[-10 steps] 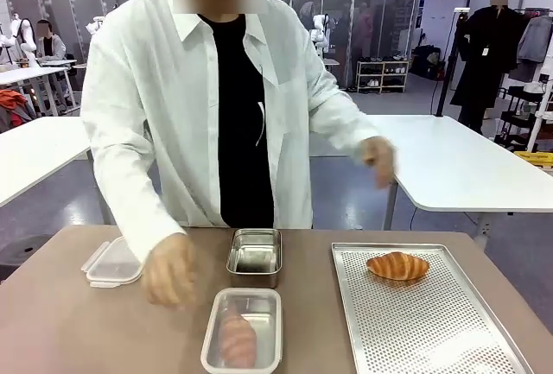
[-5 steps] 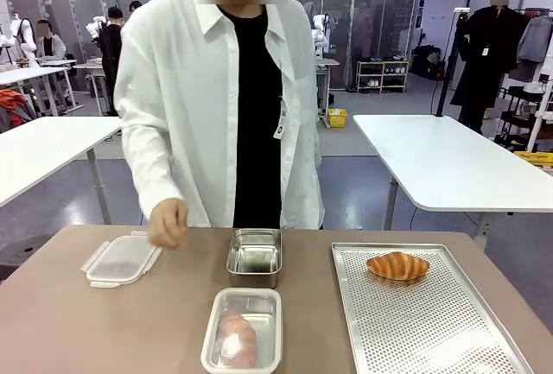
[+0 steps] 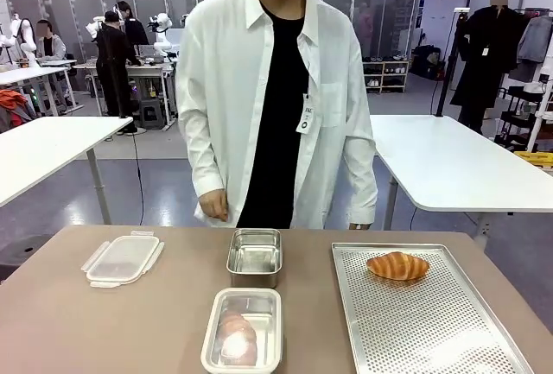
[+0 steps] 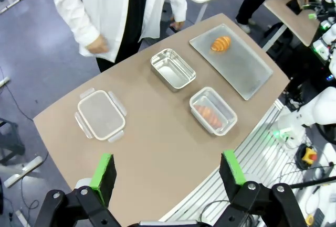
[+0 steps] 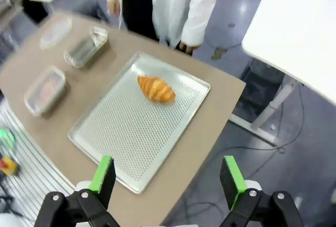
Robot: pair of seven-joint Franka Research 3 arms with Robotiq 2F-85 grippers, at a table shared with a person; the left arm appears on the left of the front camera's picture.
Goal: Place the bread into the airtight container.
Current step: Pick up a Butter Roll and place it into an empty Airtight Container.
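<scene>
Low front view across table (image 3: 104, 322); both wrist views high overhead

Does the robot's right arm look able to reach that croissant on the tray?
Probably yes. The croissant lies alone and uncovered on the tray, and the right gripper hangs open above the tray with nothing between.

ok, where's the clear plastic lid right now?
In the front view the clear lid lies flat on the robot's left of the table, toward the far edge, apart from the empty steel container to its right.
</scene>
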